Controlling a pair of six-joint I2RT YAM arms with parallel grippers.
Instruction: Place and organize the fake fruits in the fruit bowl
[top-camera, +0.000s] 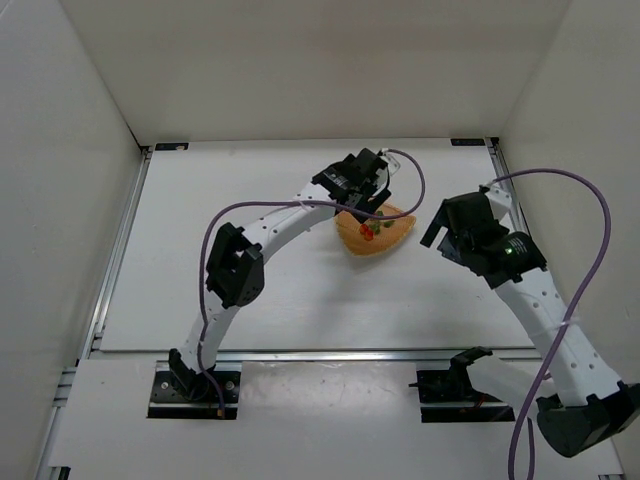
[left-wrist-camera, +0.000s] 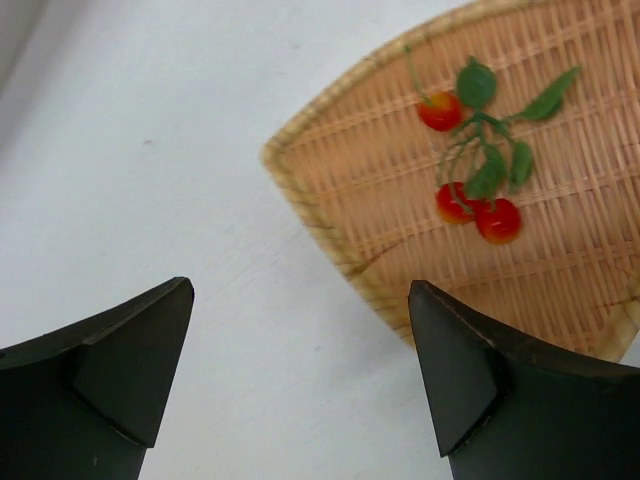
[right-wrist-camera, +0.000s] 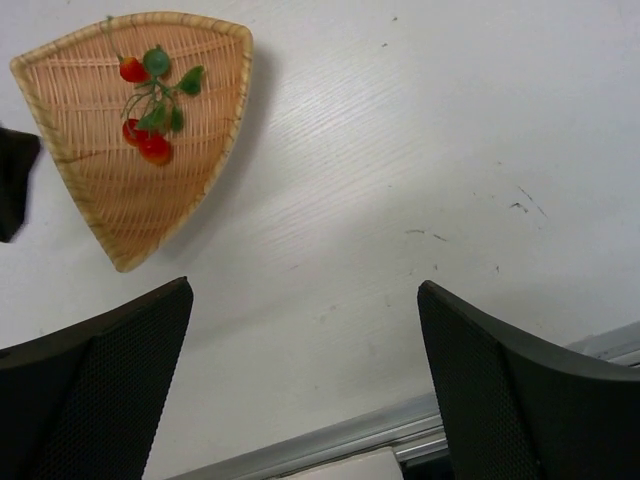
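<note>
The tan wicker fruit bowl (top-camera: 391, 232) lies flat on the white table, fan-shaped with a paler rim. The fake fruits (top-camera: 367, 231), small red cherries with green leaves, lie inside it. They also show in the left wrist view (left-wrist-camera: 478, 205) and the right wrist view (right-wrist-camera: 146, 137), inside the bowl (left-wrist-camera: 350, 170) (right-wrist-camera: 110, 215). My left gripper (top-camera: 372, 200) hovers at the bowl's far-left edge, open and empty (left-wrist-camera: 300, 330). My right gripper (top-camera: 436, 232) is open and empty to the right of the bowl (right-wrist-camera: 305, 330).
White walls enclose the table on three sides. A metal rail (top-camera: 120, 250) runs along the left edge and another along the near edge (right-wrist-camera: 400, 430). Purple cables (top-camera: 590, 260) loop from both arms.
</note>
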